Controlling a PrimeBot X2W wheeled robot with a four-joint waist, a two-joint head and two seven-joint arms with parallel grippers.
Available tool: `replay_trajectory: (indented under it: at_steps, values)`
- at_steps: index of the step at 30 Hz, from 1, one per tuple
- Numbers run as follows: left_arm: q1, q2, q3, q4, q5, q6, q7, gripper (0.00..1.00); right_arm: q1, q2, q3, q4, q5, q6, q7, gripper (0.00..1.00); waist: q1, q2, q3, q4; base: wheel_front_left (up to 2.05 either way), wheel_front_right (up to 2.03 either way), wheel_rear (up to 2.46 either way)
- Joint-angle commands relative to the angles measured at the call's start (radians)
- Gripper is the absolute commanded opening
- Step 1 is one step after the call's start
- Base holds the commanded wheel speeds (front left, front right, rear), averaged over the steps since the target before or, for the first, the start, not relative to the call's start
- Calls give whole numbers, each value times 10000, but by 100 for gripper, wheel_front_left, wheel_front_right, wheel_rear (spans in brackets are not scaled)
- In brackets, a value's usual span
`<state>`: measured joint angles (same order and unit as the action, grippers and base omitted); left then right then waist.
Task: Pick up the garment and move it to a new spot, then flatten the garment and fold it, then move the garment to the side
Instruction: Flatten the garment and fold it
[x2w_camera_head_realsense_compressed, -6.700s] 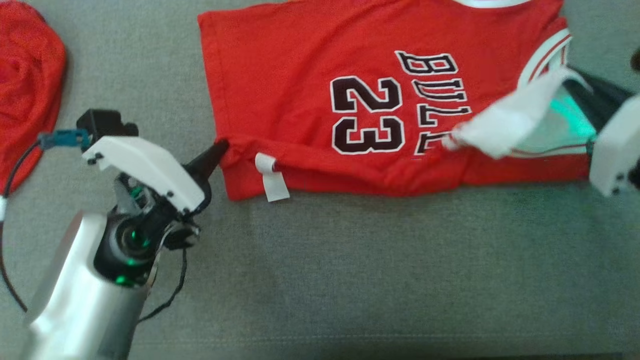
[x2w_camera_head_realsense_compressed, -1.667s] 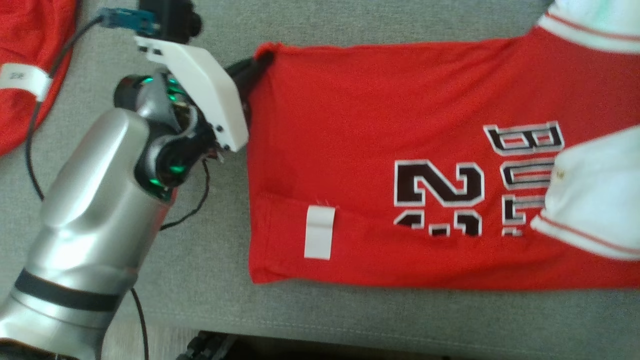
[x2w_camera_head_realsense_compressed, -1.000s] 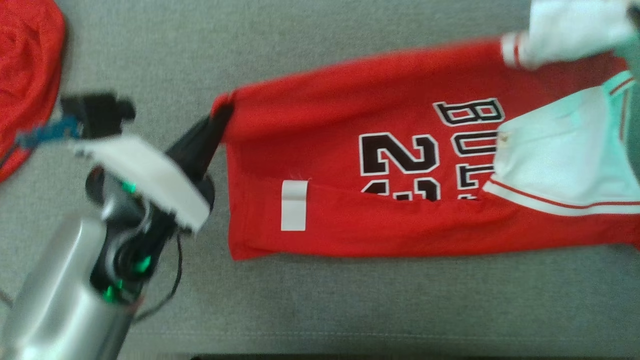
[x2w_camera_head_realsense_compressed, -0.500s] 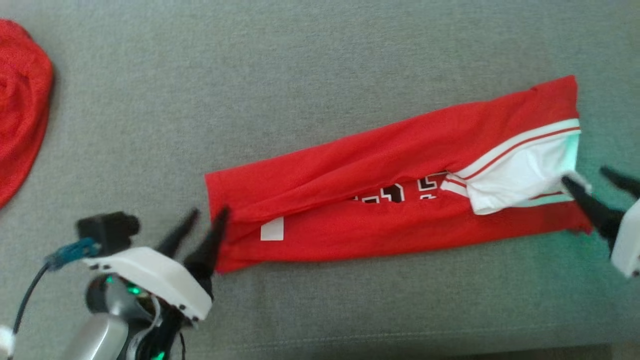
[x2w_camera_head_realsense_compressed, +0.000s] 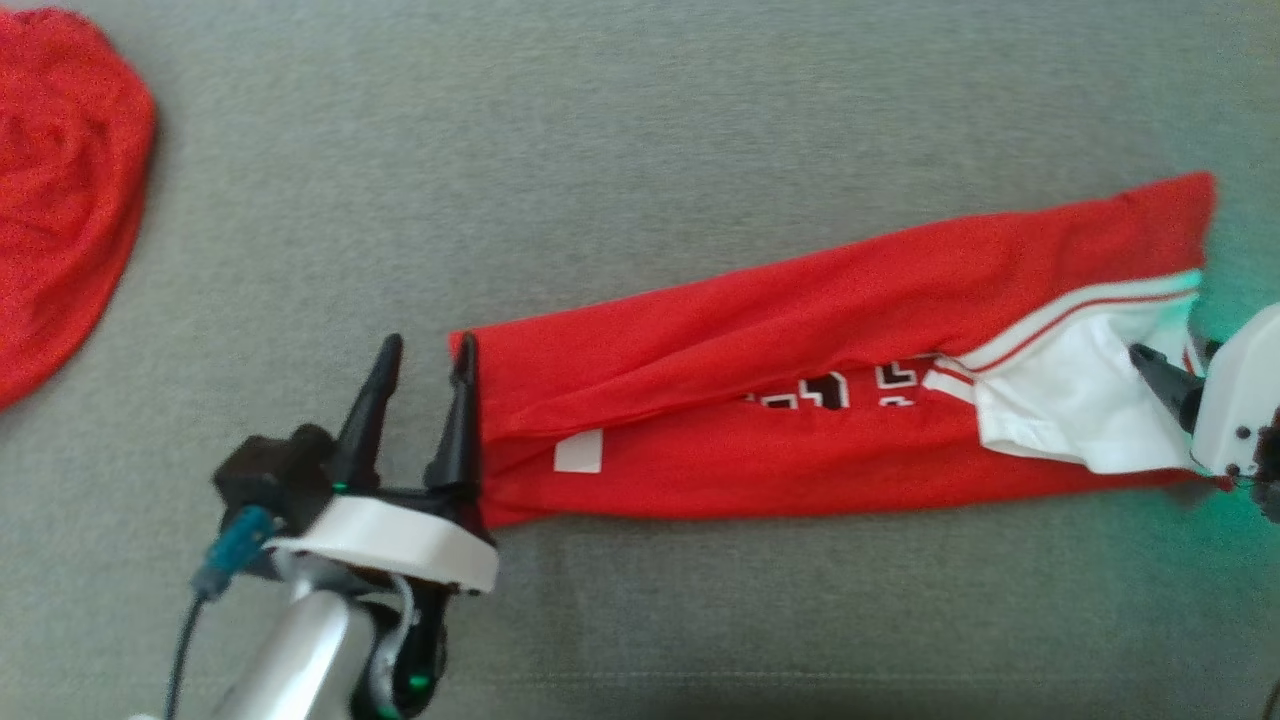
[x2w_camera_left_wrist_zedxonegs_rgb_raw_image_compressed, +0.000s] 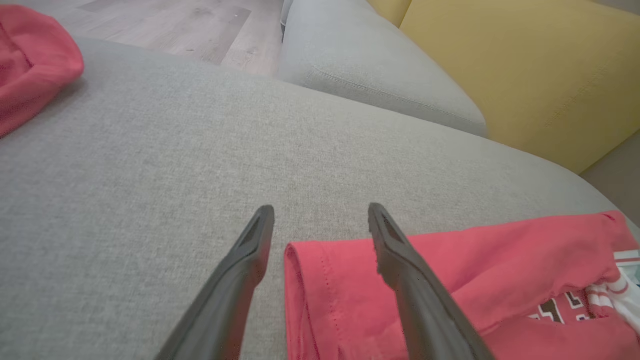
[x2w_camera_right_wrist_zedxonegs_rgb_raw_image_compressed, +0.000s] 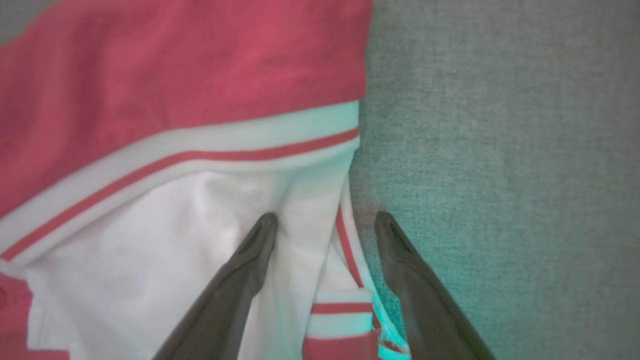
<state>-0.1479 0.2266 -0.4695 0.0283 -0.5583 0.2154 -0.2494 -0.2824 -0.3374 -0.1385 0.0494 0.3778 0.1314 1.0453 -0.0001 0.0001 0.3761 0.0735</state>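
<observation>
Biggest thing first: the grey sofa seat (x2w_camera_head_realsense_compressed: 640, 150) takes up most of the head view, w/ a second grey cushion (x2w_camera_left_wrist_zedxonegs_rgb_raw_image_compressed: 375, 75), a yellow cushion (x2w_camera_left_wrist_zedxonegs_rgb_raw_image_compressed: 525, 75) and wood floor (x2w_camera_left_wrist_zedxonegs_rgb_raw_image_compressed: 175, 25) behind it in the left wrist view. The garment (x2w_camera_head_realsense_compressed: 800, 300) lies flat on the seat, folded into a long red strip running from lower-middle out to the right edge and tilting up toward the right. A separate red cloth (x2w_camera_head_realsense_compressed: 60, 190) is bunched at the far upper left, well apart from it. My left arm (x2w_camera_head_realsense_compressed: 300, 650) comes up from the bottom edge, silver forearm leaning right, white wrist cover on top. The left gripper (x2w_camera_head_realsense_compressed: 428, 345) points straight up the view at the strip's left end. Its fingers are spread wide and grip nothing; the right-hand finger lies along the hem. In the wrist view the hem's corner sits betw. the two fingers, untouched by the left one. The right gripper (x2w_camera_right_wrist_zedxonegs_rgb_raw_image_compressed: 325, 217) is at the strip's other end, its white housing (x2w_camera_head_realsense_compressed: 1235, 390) at the right edge. Its fingers are also spread and clamp nothing. One is over the white panel (x2w_camera_head_realsense_compressed: 1060, 400), the other over bare seat, w/ the red-striped trim lying loose betw. them. Bits of black-and-white lettering (x2w_camera_head_realsense_compressed: 840, 390) peek out of the fold at mid-strip. Smallest item is a white label (x2w_camera_head_realsense_compressed: 578, 452) near the left end, just beside my left fingers.
</observation>
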Motion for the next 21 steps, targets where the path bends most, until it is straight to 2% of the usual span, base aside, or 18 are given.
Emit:
replay_trajectory:
  at_steps: [1,5,6,7,12,16,21]
  values:
    - [-279,-96,421,-136,232,-113,-111,100,-288,-66,104,-142,-66,-7,182,100,1,-1,67,266,0,0,0]
    - [-170,-729,638,341,806,-745,-119,100,-336,156,345,298,68,-7,714,100,1,-1,-13,635,0,0,0]
    - [-125,-870,739,440,949,-886,-120,100,-342,152,444,248,166,-7,614,18,1,-1,-53,704,0,0,0]
    - [-68,-1002,864,518,1068,-1019,-121,100,-353,209,452,234,329,-7,510,0,1,-1,-113,750,0,0,0]
    - [405,-1403,1548,691,1693,-1538,-122,100,-595,24,-87,73,865,-7,-218,0,1,-1,-491,671,0,0,0]
    - [796,-1597,1898,879,2067,-1863,-122,100,-550,-681,-1466,207,622,-7,-448,0,1,-1,-866,688,0,0,0]
    - [1104,-1728,2239,1026,2164,-2093,-123,100,-238,-1601,-3181,7,-87,-7,-208,0,1,-1,-1143,756,0,0,0]
